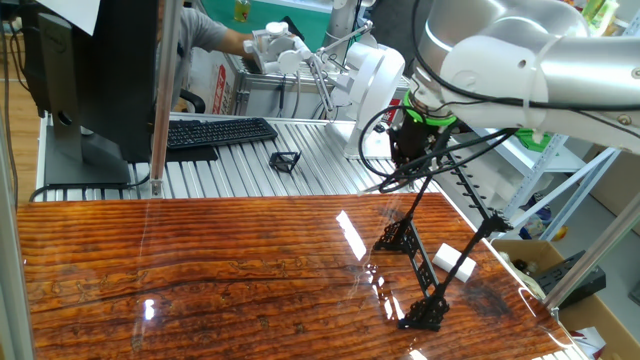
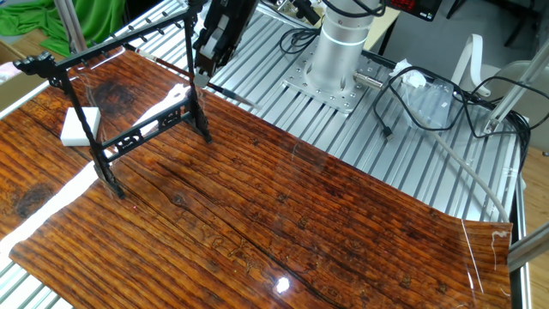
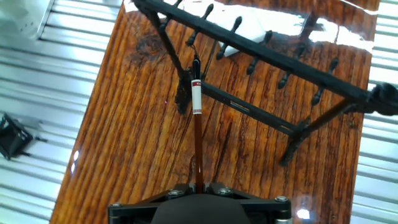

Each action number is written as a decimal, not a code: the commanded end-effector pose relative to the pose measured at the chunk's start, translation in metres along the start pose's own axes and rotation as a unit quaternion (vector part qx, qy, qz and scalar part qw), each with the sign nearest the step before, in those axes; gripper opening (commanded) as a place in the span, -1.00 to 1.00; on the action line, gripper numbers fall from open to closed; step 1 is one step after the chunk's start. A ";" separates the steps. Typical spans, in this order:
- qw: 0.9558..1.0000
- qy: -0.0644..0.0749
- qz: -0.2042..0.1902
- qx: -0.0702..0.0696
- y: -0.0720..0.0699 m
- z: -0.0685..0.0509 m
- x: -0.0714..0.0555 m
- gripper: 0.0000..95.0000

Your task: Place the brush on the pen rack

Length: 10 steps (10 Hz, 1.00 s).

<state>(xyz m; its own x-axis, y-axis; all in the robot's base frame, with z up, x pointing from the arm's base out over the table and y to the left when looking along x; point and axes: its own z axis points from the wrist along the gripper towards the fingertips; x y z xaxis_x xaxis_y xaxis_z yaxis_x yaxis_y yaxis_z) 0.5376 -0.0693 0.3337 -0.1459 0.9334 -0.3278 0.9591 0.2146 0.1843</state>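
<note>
My gripper (image 3: pixel 199 185) is shut on the brush (image 3: pixel 197 130), a thin dark stick with a white band. The brush points away from the hand toward the pen rack (image 3: pixel 280 62). Its tip lies close under one of the hooks at the left part of the rack's top bar; whether they touch I cannot tell. The rack is a long black frame (image 1: pixel 415 265) on lattice feet, standing on the wooden board (image 2: pixel 141 133). The gripper (image 1: pixel 410 158) hovers over the rack's far end (image 2: pixel 200 75). In one fixed view the brush itself is too thin to make out.
A white block (image 1: pixel 455 260) lies on the board beside the rack (image 2: pixel 80 124). A small black wire frame (image 1: pixel 285 160) sits on the ribbed metal table, near a keyboard (image 1: pixel 215 130). The arm's base (image 2: pixel 334 51) and cables stand behind the board.
</note>
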 end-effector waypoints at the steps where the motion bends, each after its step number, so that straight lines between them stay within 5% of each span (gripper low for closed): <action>1: 1.000 0.000 0.004 -0.003 -0.001 0.000 -0.001 -1.00; 10: 1.000 0.003 0.006 -0.004 0.002 0.006 -0.008 -1.00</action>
<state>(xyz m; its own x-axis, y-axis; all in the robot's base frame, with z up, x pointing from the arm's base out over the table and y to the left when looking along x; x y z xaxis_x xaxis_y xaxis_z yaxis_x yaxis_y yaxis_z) 0.5420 -0.0780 0.3305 -0.1358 0.9378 -0.3197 0.9588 0.2057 0.1961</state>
